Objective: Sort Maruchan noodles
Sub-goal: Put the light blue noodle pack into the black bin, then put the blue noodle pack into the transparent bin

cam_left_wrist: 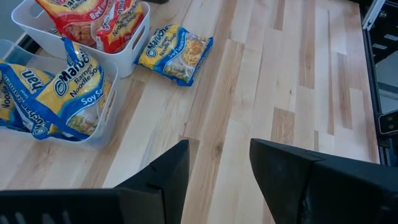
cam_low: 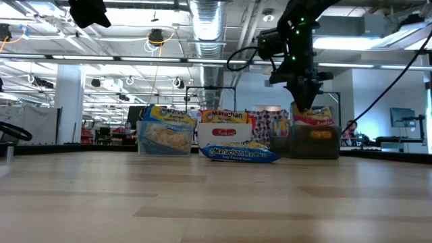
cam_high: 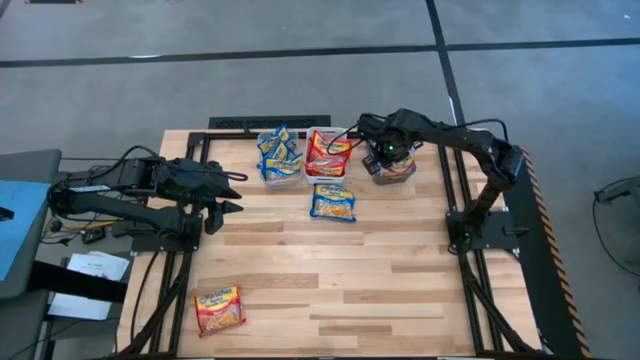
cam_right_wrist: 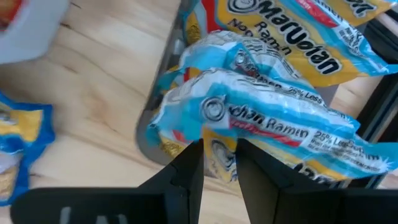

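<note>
While the wooden counter (cam_high: 400,290) carries everything, three bins line its far edge: a clear bin (cam_high: 279,170) of blue-trimmed packets (cam_left_wrist: 65,93), a white bin (cam_high: 326,160) of red-trimmed packets (cam_high: 328,148), and a dark grey bin (cam_high: 393,172) on the right; the right tool (cam_right_wrist: 219,158) sits over the grey bin, its fingers narrowed on a light-blue packet (cam_right_wrist: 261,115) lying on the orange-trimmed packets (cam_right_wrist: 292,28) there; the left tool (cam_left_wrist: 219,162) hovers near the counter's left edge, fingers partly open and holding nothing; one loose blue packet (cam_high: 333,202) lies just before the white bin; one red packet (cam_high: 219,309) lies well apart near the front left corner.
</note>
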Controlling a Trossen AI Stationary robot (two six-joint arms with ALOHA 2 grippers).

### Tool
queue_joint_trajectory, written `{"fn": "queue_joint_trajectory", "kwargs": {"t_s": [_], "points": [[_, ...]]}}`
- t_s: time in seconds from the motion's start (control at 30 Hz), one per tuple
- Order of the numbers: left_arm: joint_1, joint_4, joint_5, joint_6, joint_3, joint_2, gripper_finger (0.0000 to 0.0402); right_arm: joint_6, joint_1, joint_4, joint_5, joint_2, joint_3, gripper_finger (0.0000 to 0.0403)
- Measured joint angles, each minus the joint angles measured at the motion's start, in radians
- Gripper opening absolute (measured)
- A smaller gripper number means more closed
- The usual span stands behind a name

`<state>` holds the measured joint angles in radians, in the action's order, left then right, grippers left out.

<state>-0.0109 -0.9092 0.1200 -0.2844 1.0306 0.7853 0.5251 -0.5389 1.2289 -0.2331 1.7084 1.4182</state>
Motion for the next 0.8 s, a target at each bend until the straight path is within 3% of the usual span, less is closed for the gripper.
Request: {"fn": "queue_joint_trajectory", "kwargs": {"t_s": [0.43, 0.8], "points": [[0.0, -0.009, 0.0, 0.0, 0.0, 0.0, 0.0155, 0.03, 0.029, 0.013, 0.0, -0.106, 0.001, 0.0117], [0.0, -0.053, -0.004, 0.0, 0.0, 0.0, 0.0155, 0.086, 0.251, 0.014, -0.004, -0.155, 0.001, 0.0117]]}}
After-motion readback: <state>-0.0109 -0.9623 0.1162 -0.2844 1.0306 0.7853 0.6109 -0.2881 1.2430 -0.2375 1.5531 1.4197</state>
